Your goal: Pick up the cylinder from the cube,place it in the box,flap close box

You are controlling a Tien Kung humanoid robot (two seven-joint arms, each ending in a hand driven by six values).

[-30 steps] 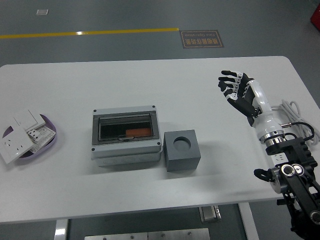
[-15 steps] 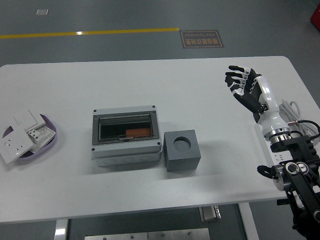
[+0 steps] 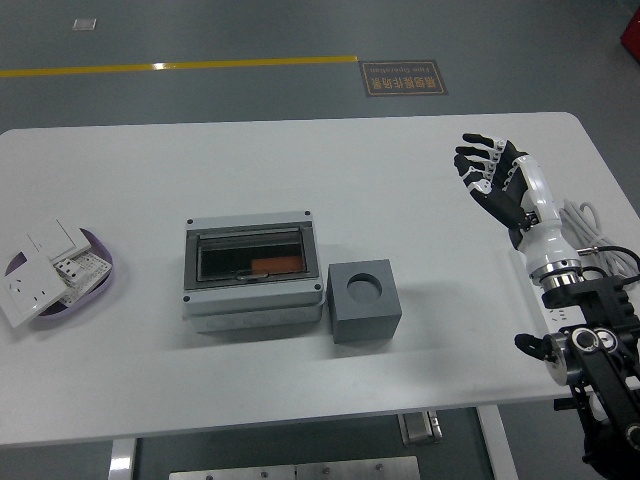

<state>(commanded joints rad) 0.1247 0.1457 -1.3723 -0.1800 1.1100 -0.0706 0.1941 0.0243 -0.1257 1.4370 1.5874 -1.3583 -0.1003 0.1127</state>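
Head view, looking down on a white table (image 3: 300,170) with rounded far corners. Near the middle, a grey box (image 3: 254,270) with a dark see-through flap lying shut over it; four screws at the corners of its frame. Behind the flap, an orange-red cylinder (image 3: 277,264) lying on its side inside the box, toward the right. Just beside the box on its right, a dark grey cube (image 3: 365,299) with a round hollow on top, nothing in the hollow. At the left edge, a purple dish (image 3: 108,275) loaded with white switch and socket plates, some sticking out over the rim. At the right side, the right hand (image 3: 496,176) raised above the table, well apart from the cube and the box, fingers spread and slightly bent, holding nothing; black palm, white knuckle parts, white forearm going down to the black arm at the lower right corner. Beside the forearm, white cable (image 3: 585,222) lying near the right edge of the table. Beyond the table, grey floor with a yellow line (image 3: 180,66) and a brown floor sign (image 3: 403,77) with pale writing, too small to read. No brand or label readable on the box or on the plates.
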